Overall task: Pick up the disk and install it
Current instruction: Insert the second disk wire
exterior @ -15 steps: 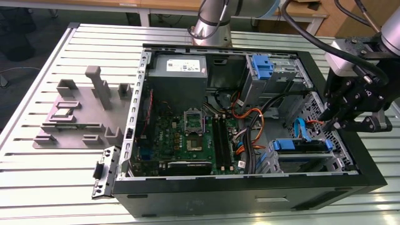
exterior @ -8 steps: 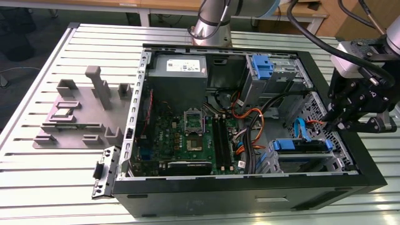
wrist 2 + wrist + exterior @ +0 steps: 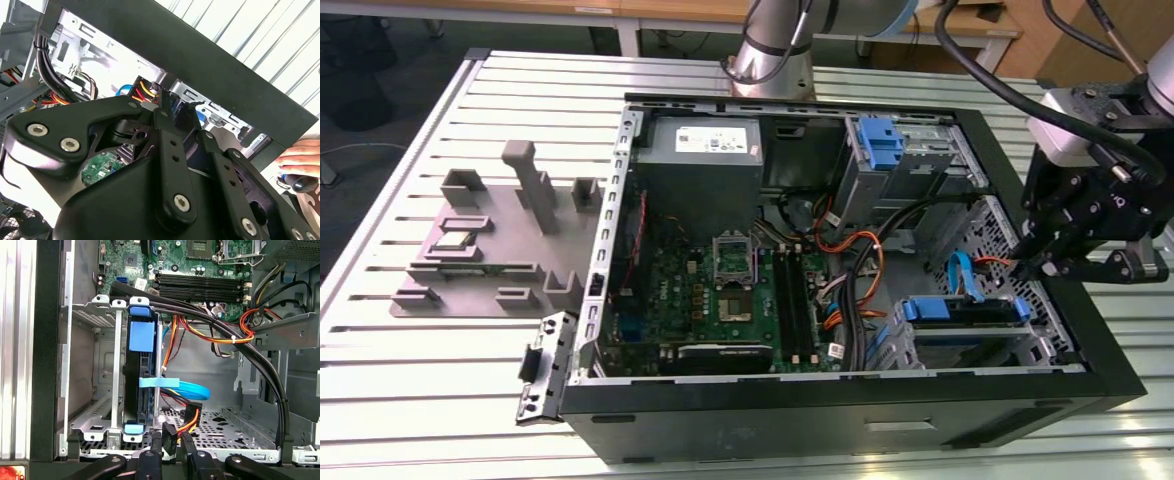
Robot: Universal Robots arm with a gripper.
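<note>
The claw (image 3: 1051, 268) hangs at the edge of the open computer case (image 3: 854, 400), on the exterior view's right, just above the case wall. In the first wrist view its black fingers (image 3: 150, 460) are pinched on a black power plug (image 3: 169, 439) with red, yellow and black wires, so it is clenched on that plug. Just beside the plug, the disk (image 3: 141, 375) stands on edge in its blue carrier inside the silver drive cage (image 3: 95, 390), already slid into the bay. A flat blue data cable (image 3: 185, 386) curls out from the side of the disk. Beyond it lies the green motherboard (image 3: 720, 290) with its dark memory sticks. The case lies on a slatted metal desk (image 3: 454, 340), with a grey fixture rack (image 3: 494, 240) well apart on the exterior view's left. A person's hand (image 3: 300, 160) shows past the case rim in the second wrist view.
</note>
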